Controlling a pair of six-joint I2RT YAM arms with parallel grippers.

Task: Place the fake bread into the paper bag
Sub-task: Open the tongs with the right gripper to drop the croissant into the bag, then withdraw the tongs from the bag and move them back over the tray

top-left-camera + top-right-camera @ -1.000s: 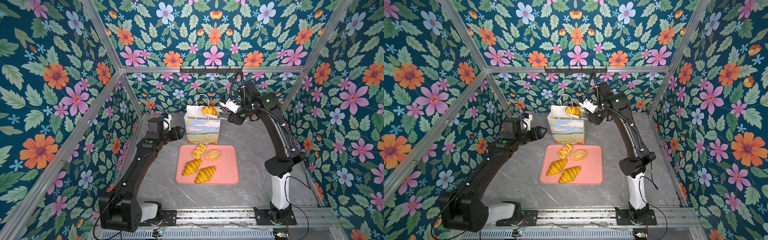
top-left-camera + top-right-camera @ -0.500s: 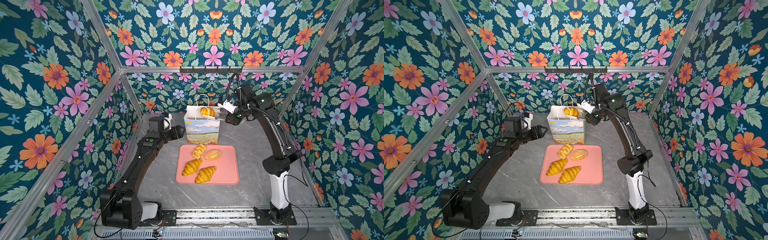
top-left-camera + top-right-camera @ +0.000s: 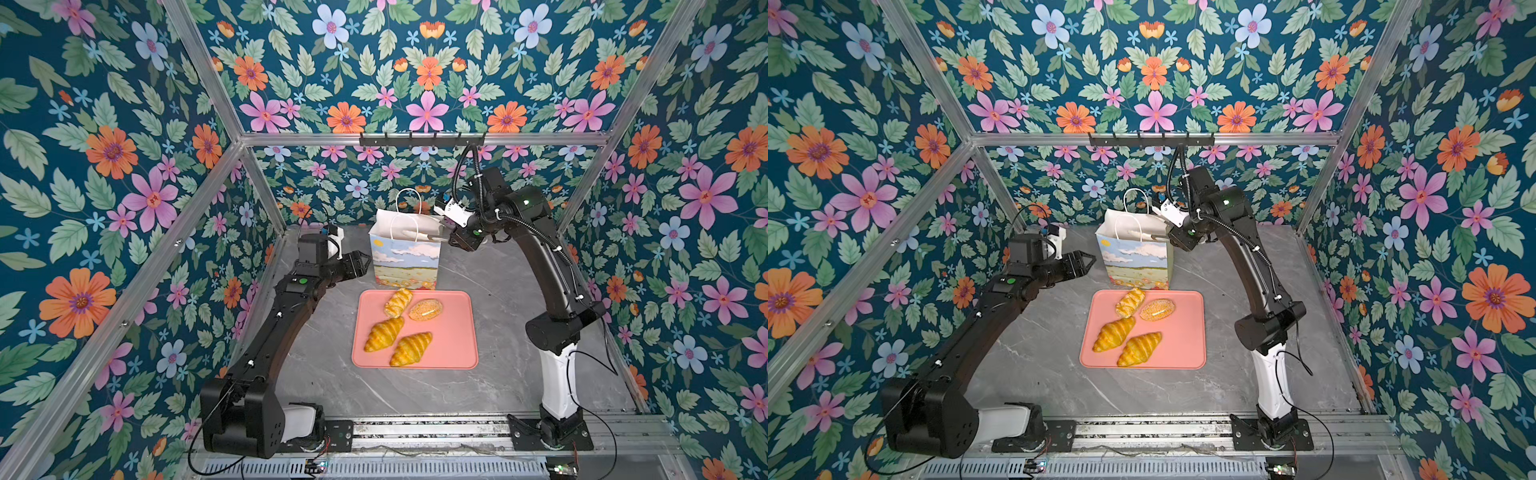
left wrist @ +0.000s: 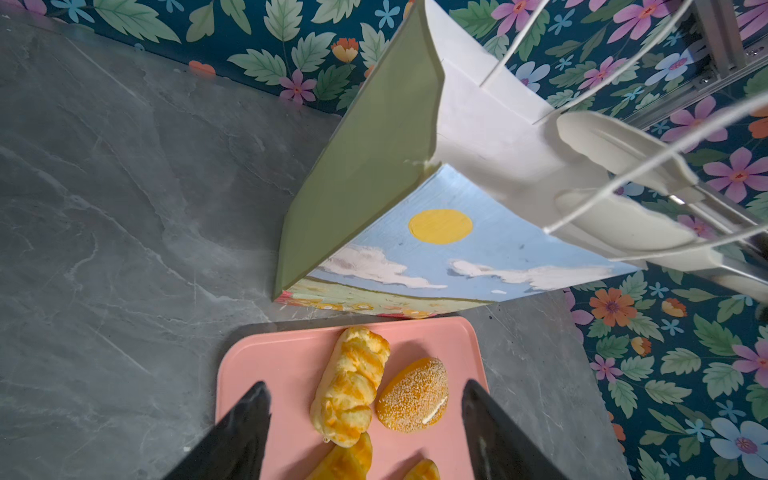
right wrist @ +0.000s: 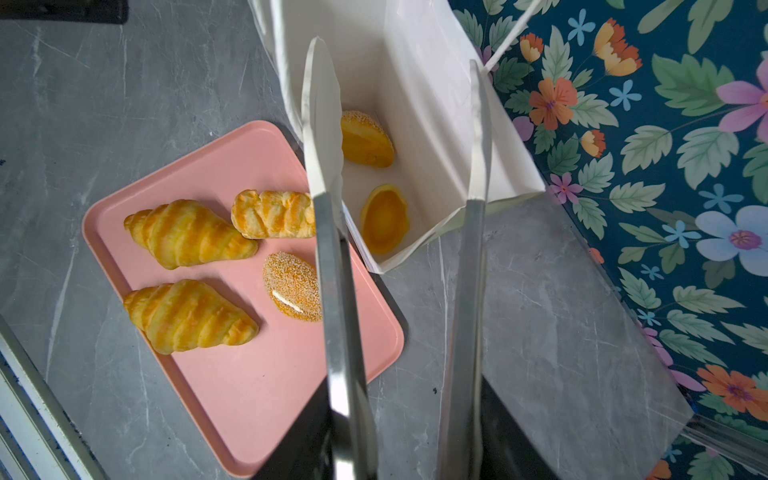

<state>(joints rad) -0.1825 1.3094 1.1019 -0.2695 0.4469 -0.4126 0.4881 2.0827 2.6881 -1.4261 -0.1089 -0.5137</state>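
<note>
**A light bag and slippery bread: where it may go wrong**

From where I stand, the biggest danger is the paper bag (image 3: 405, 259). It stands upright on the grey desk (image 3: 498, 270), just behind the pink tray (image 3: 453, 332), and nothing holds it. The right claw (image 5: 395, 54) hangs over its open mouth, the two long fingers apart with nothing between them. If a finger hooks the rim or a cord handle (image 3: 406, 208) on the way out, I think the bag will tip or be dragged. The left claw (image 4: 363, 388), also apart and empty, hovers near the bag's green side and could push it.

Of the fake bread (image 5: 187, 232), two croissants (image 3: 384, 334), a braided piece (image 3: 398, 302) and a speckled bun (image 3: 424, 310) lie on the tray. A tipped bun (image 5: 365, 139) and an overturned bun (image 5: 384, 218) lie on the bag's floor. The croissants are long and may catch on the narrow mouth.

The desk looks hard and smooth, with a marble pattern. The bag is thin paper, white inside. The tray is matte, with rounded corners and a low rim. The bread is glossy and ridged, so it may slip from the flat metal fingers. The speckled bun is grainy, and the overturned one shows a smooth hollow underside. The left claw's fingers are black and pointed. The handles are thin white cord.
</note>
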